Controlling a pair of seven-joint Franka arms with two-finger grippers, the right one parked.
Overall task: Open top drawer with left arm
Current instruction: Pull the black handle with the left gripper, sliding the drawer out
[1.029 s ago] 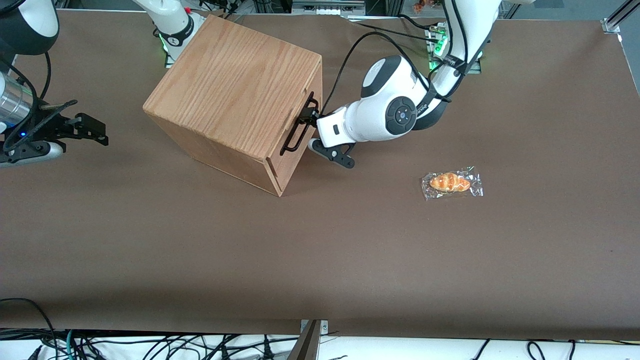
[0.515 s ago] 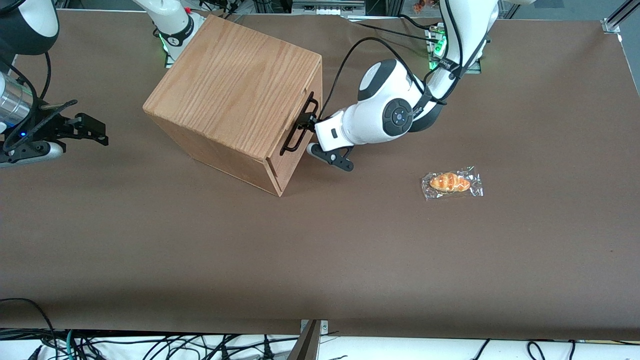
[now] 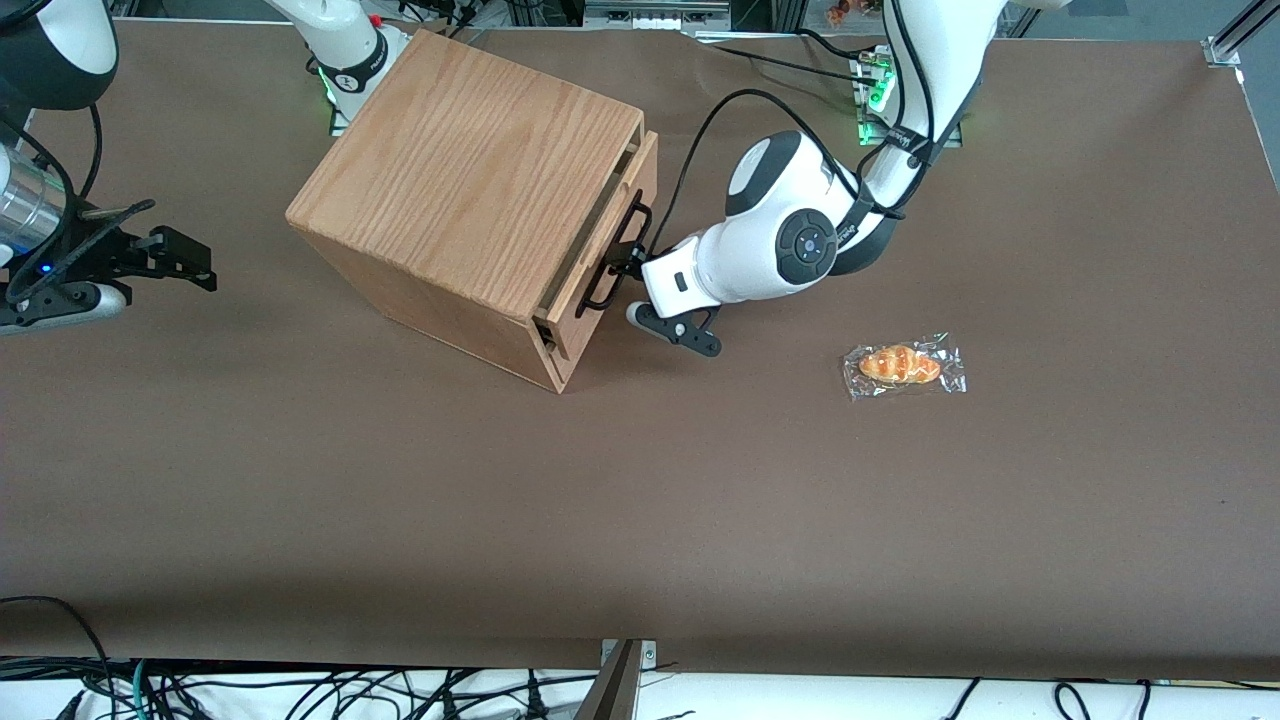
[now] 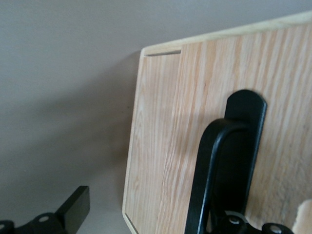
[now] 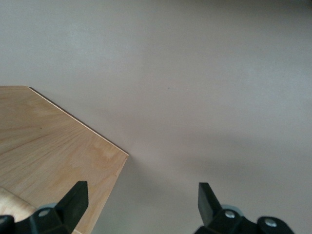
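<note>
One cabinet stands on the table; its top drawer sits partly pulled out. Left arm reaches to the drawer front, its gripper at the black handle, open rather than clamped on it, though the fingers are largely hidden. Wrapped pastry lies well apart, toward the working arm's end

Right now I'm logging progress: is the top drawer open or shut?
Partly open. The top drawer stands proud of the cabinet, a dark gap showing along its top edge. The gripper is at its handle.
</note>
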